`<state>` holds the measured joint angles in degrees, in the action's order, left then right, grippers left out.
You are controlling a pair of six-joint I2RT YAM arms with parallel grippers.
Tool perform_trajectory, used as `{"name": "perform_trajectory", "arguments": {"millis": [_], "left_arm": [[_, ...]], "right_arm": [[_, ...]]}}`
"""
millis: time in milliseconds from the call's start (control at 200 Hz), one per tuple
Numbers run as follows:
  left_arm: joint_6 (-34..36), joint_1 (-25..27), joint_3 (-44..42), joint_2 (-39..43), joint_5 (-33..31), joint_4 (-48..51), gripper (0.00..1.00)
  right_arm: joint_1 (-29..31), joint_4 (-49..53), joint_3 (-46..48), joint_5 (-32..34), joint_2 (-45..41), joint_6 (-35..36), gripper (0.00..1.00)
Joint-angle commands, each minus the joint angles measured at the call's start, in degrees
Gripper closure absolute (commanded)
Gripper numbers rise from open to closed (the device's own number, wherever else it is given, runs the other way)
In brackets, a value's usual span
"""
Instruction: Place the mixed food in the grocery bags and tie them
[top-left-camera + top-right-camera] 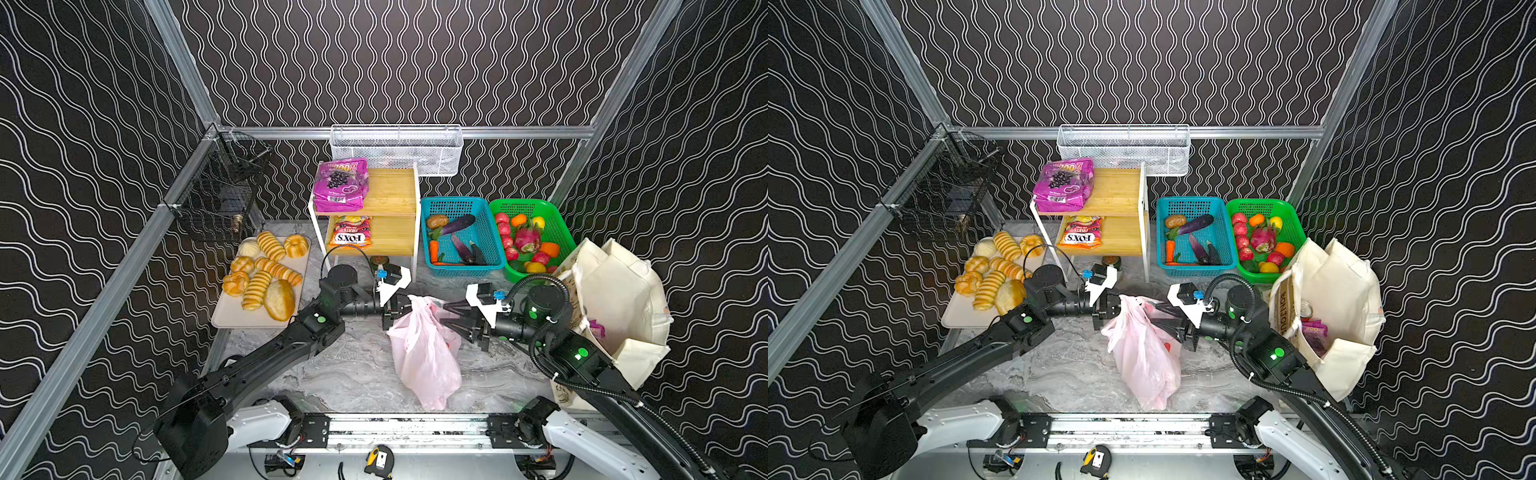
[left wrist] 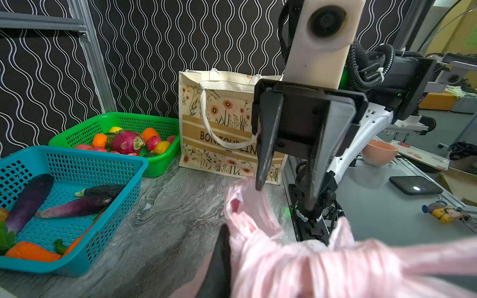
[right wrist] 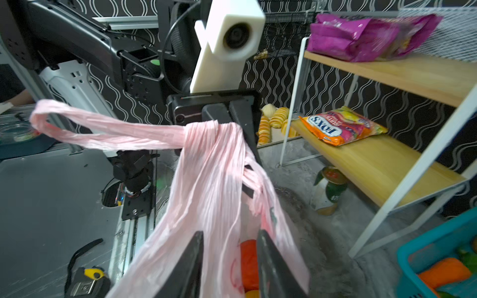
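In both top views, looks to be at the tying stage for one bag: finds the pink plastic bag (image 1: 424, 357) hanging from the left gripper between the two arms, loaded, with no knot to be seen. Finds the cream tote (image 1: 623, 299) upright at the right edge, holding in a top view a red-topped can (image 1: 1307, 309) and a small magenta packet (image 1: 1314, 332), its handles loose. Leaves plenty unpacked, by the look of it: a magenta pouch (image 1: 340, 185) and an orange-yellow pouch (image 1: 351, 232) on the shelf (image 1: 390, 195), vegetables in the blue basket (image 1: 461, 201), fruit in the green basket (image 1: 523, 203). Brings both forearms in high and level, setting the left gripper (image 1: 395, 309) and the right gripper (image 1: 453, 316) at the bag's top end. From the left wrist, faces the right gripper head-on: fingers (image 2: 268, 144) plainly parted, pinching nothing, one tip just beside a handle of the bag. From the right wrist, catches the left gripper clamped tight on the bag's gathered neck, with a loop handle (image 3: 77, 123) trailing free to one side. Also shows something orange (image 3: 249, 258) through the plastic and a green-and-white can (image 3: 327, 191) standing under the shelf. Judged left to do: knot the pink handles, finish packing, tie the tote.
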<state>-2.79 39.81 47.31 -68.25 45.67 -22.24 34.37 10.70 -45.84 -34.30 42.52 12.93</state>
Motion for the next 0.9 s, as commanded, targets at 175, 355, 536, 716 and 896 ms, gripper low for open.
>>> {"name": "perform_trajectory", "arguments": {"millis": [175, 355, 536, 716, 896], "left_arm": [[-0.19, 0.0, 0.48, 0.77, -0.56, -0.16, 1.0], [-0.43, 0.0, 0.44, 1.11, -1.79, 2.34, 1.0], [-1.96, -0.17, -1.54, 0.14, -3.4, 1.52, 1.0], [-4.28, -0.26, -1.22, -2.26, -1.34, -2.02, 1.0], [-7.46, -0.21, -1.08, -4.11, -1.1, -6.54, 1.0]], "right_arm": [[0.08, -3.54, -1.64, 1.35, 3.16, 0.7, 0.89], [0.42, -8.7, 0.0, 1.54, 5.61, 0.25, 0.89], [0.7, -11.64, 1.87, 3.27, 7.67, 1.57, 0.87], [0.87, -10.23, 2.98, 6.87, 9.3, 3.06, 0.83], [0.87, -7.89, 3.13, 5.08, 9.61, 6.08, 0.79]]}}
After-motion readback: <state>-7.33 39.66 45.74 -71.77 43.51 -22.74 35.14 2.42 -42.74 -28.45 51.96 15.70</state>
